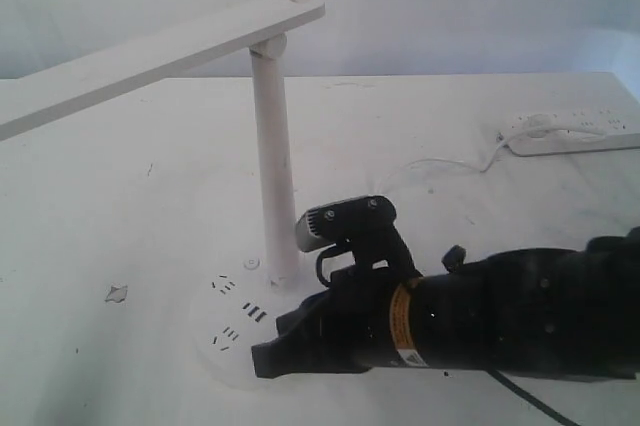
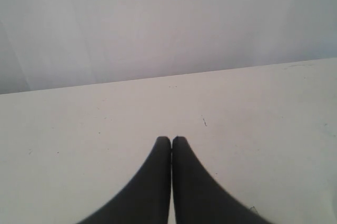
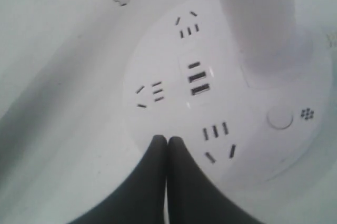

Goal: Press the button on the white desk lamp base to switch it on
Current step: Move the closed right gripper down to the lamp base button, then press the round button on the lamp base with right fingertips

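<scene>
The white desk lamp base [image 1: 225,331] is a round disc with dark socket slots and an upright pole [image 1: 275,176] carrying a long flat head [image 1: 150,56]. In the right wrist view the base [image 3: 158,50] shows three USB slots [image 3: 198,79] and a round white button [image 3: 279,118] beside the pole's foot [image 3: 263,34]. My right gripper [image 3: 167,139] is shut and empty, its tips over the disc's rim by a socket group, well apart from the button. In the exterior view it [image 1: 262,358] reaches in low over the base's near edge. My left gripper [image 2: 171,139] is shut over bare tabletop.
A long white power strip [image 1: 575,131] with a cable lies at the far right of the table [image 1: 450,126]. A small dark scrap [image 1: 116,293] lies left of the base. The lamp head overhangs the left side of the table.
</scene>
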`<state>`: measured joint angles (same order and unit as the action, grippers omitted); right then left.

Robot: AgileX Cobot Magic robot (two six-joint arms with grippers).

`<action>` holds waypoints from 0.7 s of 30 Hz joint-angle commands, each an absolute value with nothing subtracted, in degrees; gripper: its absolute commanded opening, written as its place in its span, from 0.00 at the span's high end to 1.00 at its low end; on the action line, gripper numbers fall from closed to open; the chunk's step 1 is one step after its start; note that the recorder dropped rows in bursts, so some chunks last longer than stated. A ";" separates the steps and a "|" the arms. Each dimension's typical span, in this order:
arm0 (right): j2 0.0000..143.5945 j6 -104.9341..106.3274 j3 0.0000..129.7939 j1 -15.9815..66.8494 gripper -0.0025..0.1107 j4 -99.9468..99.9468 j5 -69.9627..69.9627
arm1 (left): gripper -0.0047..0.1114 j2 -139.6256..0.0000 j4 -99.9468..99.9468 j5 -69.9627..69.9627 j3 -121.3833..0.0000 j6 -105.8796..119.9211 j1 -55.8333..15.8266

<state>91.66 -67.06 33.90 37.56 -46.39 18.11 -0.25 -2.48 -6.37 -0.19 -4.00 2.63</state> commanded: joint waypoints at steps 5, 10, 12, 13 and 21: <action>94.90 -61.60 41.82 38.82 0.98 -46.08 0.64 | 0.96 0.00 -2.25 -6.47 0.00 -4.06 2.74; 95.53 -61.60 42.21 38.82 0.98 -46.08 -0.93 | 0.96 0.00 -2.25 -6.47 0.00 -4.06 2.74; 95.52 -61.60 42.21 38.82 0.98 -46.08 -0.82 | 0.96 0.00 -2.25 -6.47 0.00 -4.06 2.74; 95.52 -61.60 42.21 38.82 0.98 -46.08 -0.54 | 0.96 0.00 -2.25 -6.47 0.00 -4.06 2.74; 95.52 -61.60 42.21 38.82 0.98 -46.08 1.92 | 0.96 0.00 -2.25 -6.47 0.00 -4.06 2.74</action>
